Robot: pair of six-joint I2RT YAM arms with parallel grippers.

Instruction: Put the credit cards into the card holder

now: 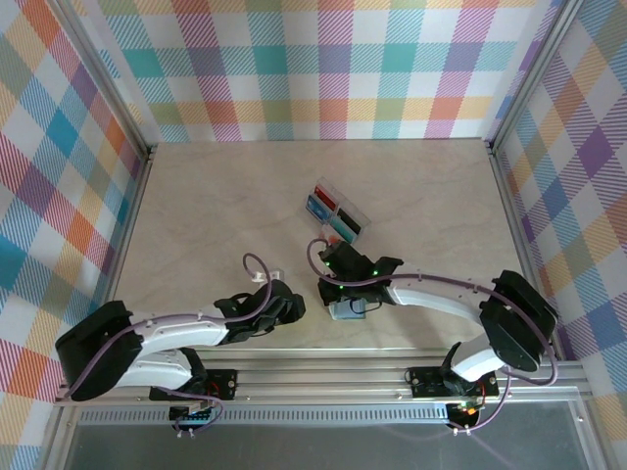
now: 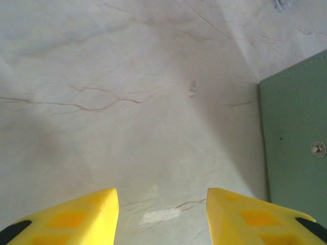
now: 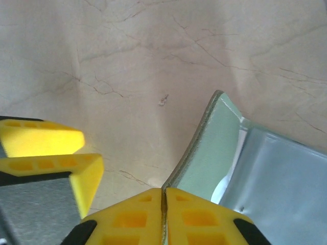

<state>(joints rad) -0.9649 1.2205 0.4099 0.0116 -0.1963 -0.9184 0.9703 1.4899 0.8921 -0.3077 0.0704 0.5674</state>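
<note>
The grey-green card holder [image 1: 349,309] is held near the front edge by my right gripper. In the right wrist view its flap [image 3: 209,153] curves up from a shiny pale inner pocket [image 3: 286,178], and my right gripper [image 3: 164,196] is shut on the flap's thin edge. My left gripper [image 2: 162,204] is open over bare table, with nothing between its fingers; the card holder [image 2: 294,132] and its small clasp [image 2: 318,148] sit just to its right. From above, the left gripper [image 1: 294,305] is just left of the holder. The credit cards [image 1: 320,206], blue, red and teal, lie farther back.
The cards rest in a clear plastic tray [image 1: 361,217] at mid-table, just beyond the right gripper [image 1: 343,292]. The left gripper's yellow fingers [image 3: 51,163] stand close on the left in the right wrist view. Plaid walls enclose the beige marbled table [image 1: 216,196].
</note>
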